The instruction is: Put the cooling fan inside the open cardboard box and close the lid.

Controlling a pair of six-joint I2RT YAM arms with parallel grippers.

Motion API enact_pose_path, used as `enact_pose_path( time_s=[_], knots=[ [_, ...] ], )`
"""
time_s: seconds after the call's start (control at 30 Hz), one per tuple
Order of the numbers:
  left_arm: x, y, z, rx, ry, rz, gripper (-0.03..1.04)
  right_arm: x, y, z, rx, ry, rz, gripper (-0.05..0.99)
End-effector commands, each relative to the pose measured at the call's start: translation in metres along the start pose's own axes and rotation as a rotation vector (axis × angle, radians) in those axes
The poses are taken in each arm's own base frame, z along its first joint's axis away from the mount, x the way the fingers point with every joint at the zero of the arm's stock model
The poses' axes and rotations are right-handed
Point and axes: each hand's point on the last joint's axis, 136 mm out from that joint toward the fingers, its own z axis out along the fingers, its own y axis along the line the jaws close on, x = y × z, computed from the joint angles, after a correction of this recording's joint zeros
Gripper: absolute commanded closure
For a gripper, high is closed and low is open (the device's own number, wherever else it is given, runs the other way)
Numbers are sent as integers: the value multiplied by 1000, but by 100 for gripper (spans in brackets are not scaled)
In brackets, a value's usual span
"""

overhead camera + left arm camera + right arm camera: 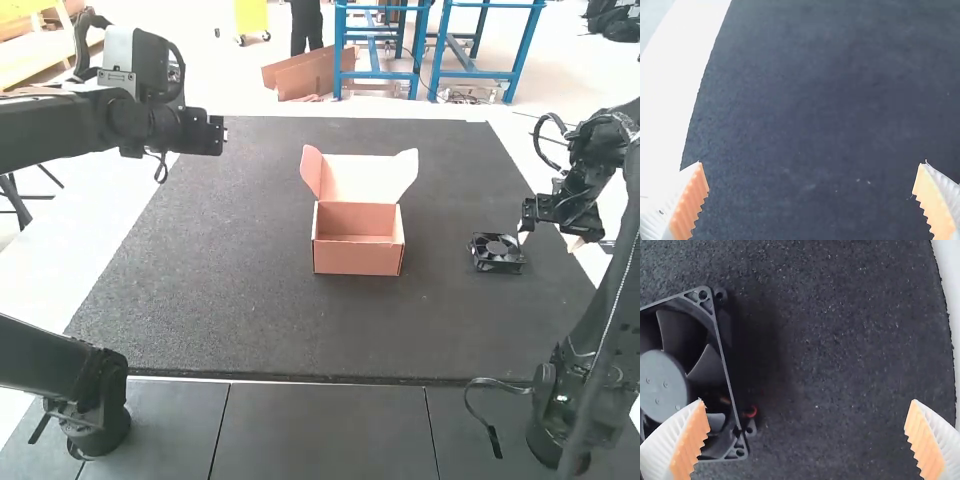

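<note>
Fan (497, 252) first, from the high view: it lies flat on the dark mat (200, 260), to the right of the cardboard box (357, 236) and clear of it. The right gripper (550, 234) hangs just beside the fan's right edge, spread open. The fan is a black square frame with a round hub, and its blades face up. Being square, it has no long axis to speak of. The box is plain brown card, standing mid-mat with its opening upward and its lid flap (370, 170) raised at the far side. The left gripper (214, 135) hangs over the mat's far left part, well apart from box and fan.

Left wrist view: two white ribbed fingers (687, 202) with toothed orange pads stand wide apart above bare, grainy mat.

Right wrist view: the same kind of fingers (927, 445) are wide apart. One hangs over the fan's corner and the other over bare mat, so the fan sits beside the gap, not in it. Curved blades, corner screw holes and a bit of red wire show.
</note>
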Motion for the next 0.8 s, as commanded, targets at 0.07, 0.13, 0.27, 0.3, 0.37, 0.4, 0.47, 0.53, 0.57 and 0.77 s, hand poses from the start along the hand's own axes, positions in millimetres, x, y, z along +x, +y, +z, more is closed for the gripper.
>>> enact_pose_path(
  time_s=[0.07, 0.13, 0.27, 0.3, 0.37, 0.4, 0.47, 0.53, 0.57, 0.77],
  knots=[
    [-11, 0, -3, 8, -24, -15, 4, -19, 2, 1, -29, -27, -8, 3],
    [-12, 0, -3, 8, -27, -18, 4, -20, 3, 4, -35, -25, -6, 4],
    [-15, 0, -3, 9, -34, -21, 4, -14, 5, 10, -40, 9, -8, 3],
    [-15, 0, -3, 9, -36, -21, 4, -14, 5, 10, -41, 12, -9, 4],
    [-14, 0, -2, 7, -33, -19, 4, -13, 6, 11, -42, 17, -9, 4],
    [-14, 0, -3, 7, -34, -19, 4, -11, 6, 12, -42, 24, -9, 4],
    [-14, 0, -2, 7, -33, -20, 4, -8, 6, 15, -45, 41, -11, 4],
    [-14, 1, -2, 6, -31, -21, 4, -5, 6, 17, -45, 53, -11, 3],
    [-13, 0, -2, 7, -31, -20, 4, -5, 7, 18, -45, 58, -13, 4],
    [-14, 0, -3, 7, -34, -21, 4, 0, 6, 22, -42, 78, -11, 3]
  ],
)
